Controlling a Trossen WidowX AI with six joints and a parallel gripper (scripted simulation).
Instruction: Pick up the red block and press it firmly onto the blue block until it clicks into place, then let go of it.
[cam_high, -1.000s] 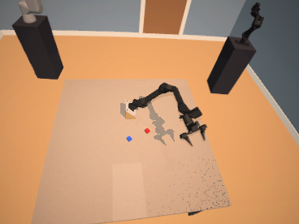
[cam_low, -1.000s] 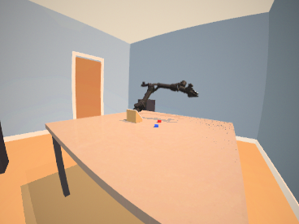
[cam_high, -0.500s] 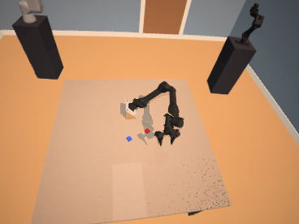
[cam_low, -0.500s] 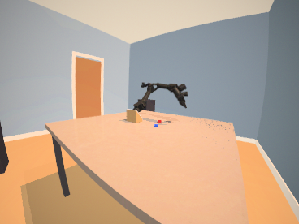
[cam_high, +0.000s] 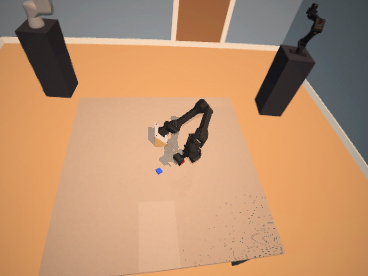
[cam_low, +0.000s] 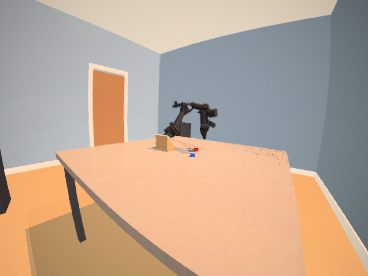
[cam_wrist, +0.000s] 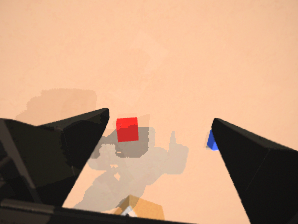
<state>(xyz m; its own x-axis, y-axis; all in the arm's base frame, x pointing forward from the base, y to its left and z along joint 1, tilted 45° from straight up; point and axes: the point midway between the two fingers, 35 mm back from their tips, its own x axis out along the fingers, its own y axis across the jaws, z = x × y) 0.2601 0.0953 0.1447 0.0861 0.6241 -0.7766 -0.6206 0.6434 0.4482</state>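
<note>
In the top view, the arm is bent over the table, with the gripper pointed downward. The red block is mostly hidden by the gripper, only a sliver of red being shown at its edge. The blue block is seen on the table, apart from the red block. A tan wedge is placed near the arm's foot. A door is seen at the far wall.

In the exterior view, the gripper is held above the table, and neither block is touched by it. Both blocks are seen on the table, near each other but unstacked. The wedge is seen beside them, toward the door side.

In the wrist view, the 2 fingers are spread wide, and nothing is gripped. The red block is framed between them, closer to the finger at the picture's left, and a shadow is cast around it. The blue block is partly covered by the other finger. The wedge is partly cut off by the gripper's body at the bottom.
</note>
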